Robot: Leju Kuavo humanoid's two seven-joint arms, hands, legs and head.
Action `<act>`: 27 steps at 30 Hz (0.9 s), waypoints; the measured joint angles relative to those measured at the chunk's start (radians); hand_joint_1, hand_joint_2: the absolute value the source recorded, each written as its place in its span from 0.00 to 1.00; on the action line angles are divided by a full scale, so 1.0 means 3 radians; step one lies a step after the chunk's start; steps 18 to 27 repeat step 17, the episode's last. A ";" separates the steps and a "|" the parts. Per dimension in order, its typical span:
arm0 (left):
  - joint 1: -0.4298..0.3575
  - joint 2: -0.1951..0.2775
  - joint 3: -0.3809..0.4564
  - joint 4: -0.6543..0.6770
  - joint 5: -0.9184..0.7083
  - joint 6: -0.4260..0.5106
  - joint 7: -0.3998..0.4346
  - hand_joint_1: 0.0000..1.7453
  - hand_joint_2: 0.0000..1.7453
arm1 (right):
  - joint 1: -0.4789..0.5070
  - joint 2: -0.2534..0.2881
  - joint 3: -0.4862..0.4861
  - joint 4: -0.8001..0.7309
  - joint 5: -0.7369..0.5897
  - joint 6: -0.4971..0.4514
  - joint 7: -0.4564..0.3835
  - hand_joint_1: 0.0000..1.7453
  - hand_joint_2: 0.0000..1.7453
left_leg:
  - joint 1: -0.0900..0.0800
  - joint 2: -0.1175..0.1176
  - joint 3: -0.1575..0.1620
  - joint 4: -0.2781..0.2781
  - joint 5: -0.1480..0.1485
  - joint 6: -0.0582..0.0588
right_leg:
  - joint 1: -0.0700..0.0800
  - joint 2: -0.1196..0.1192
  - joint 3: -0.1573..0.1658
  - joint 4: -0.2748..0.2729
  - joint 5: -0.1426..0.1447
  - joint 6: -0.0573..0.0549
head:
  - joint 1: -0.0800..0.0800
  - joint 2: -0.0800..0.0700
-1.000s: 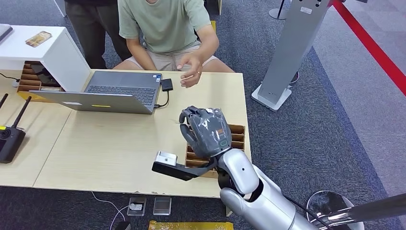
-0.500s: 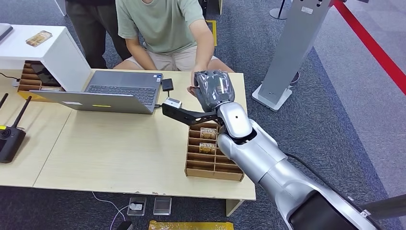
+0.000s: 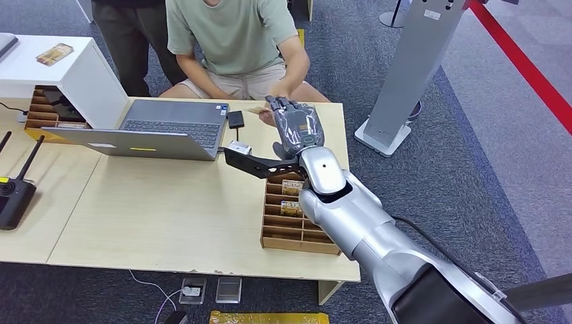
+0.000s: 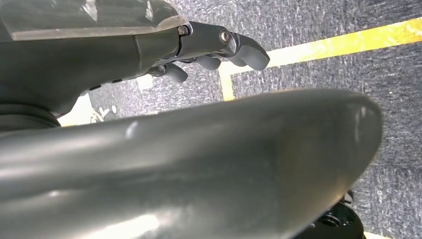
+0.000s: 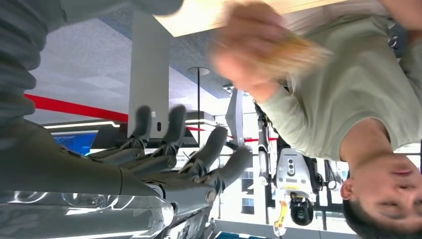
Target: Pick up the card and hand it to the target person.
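While the right hand (image 3: 295, 125) reached over the table (image 3: 162, 202) toward the person (image 3: 233, 34), its fingers (image 5: 199, 164) were spread wide and held nothing. The card (image 5: 293, 50) was in the person's hand (image 5: 249, 55), just inside the table's far edge. It looked thin, light and bendy, best pinched by an edge. The left hand (image 4: 209, 50) hung with fingers curled, holding nothing.

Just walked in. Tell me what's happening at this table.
The robot's right hand is stretched over the far edge of the table, fingers spread and holding nothing. The seated person's hand holds the card, so the handover looks done. More cards sit in the cardboard organizer.
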 joint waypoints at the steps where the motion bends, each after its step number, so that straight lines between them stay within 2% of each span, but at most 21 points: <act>1: 0.0001 0.0000 0.0000 0.0000 0.0008 0.0001 0.0001 0.00 0.00 | -0.0007 0.0001 0.0000 0.0010 -0.0014 -0.0020 -0.0005 0.00 1.00 | 0.0000 0.0000 0.0000 0.0000 0.0000 0.0000 | 0.0000 0.0000 0.0000 0.0000 0.0000 0.0000 | 0.0000 0.0000; 5: 0.0001 0.0000 0.0000 0.0000 0.0041 0.0016 0.0026 0.00 0.00 | -0.0032 -0.0007 -0.0003 0.0013 -0.0106 -0.0140 -0.0037 0.00 1.00 | 0.0000 0.0000 0.0000 0.0001 0.0000 0.0000 | 0.0000 0.0000 0.0000 0.0000 0.0000 0.0000 | 0.0000 0.0001; 8: 0.0003 0.0001 0.0000 0.0000 0.0090 0.0029 0.0064 0.00 0.00 | -0.0018 -0.0078 -0.0018 -0.0153 -0.0203 -0.0204 -0.0008 0.00 1.00 | 0.0000 0.0000 0.0000 0.0001 0.0000 0.0000 | 0.0000 0.0000 -0.0001 0.0000 0.0000 0.0000 | -0.0001 0.0000; 12: 0.0005 0.0002 0.0001 0.0000 0.0146 0.0027 0.0089 0.00 0.00 | 0.0152 -0.0287 -0.0115 -0.0645 -0.0385 -0.0223 0.0083 0.00 1.00 | 0.0000 0.0000 0.0002 0.0002 0.0000 0.0000 | 0.0000 0.0000 0.0000 -0.0001 0.0000 0.0000 | -0.0002 0.0000; 17: 0.0019 0.0011 0.0001 0.0000 0.0177 0.0026 0.0051 0.00 0.00 | 0.0658 -0.0638 -0.0301 -0.1514 -0.0667 -0.0146 0.0053 0.00 1.00 | 0.0000 0.0000 0.0003 0.0002 -0.0001 0.0001 | 0.0000 0.0001 0.0001 -0.0004 0.0000 0.0000 | 0.0005 0.0000; 27: 0.0019 0.0011 0.0001 0.0000 0.0177 0.0026 0.0051 0.00 0.00 | 0.0658 -0.0638 -0.0301 -0.1514 -0.0667 -0.0146 0.0053 0.00 1.00 | 0.0000 0.0000 0.0003 0.0002 -0.0001 0.0001 | 0.0000 0.0001 0.0001 -0.0004 0.0000 0.0000 | 0.0005 0.0000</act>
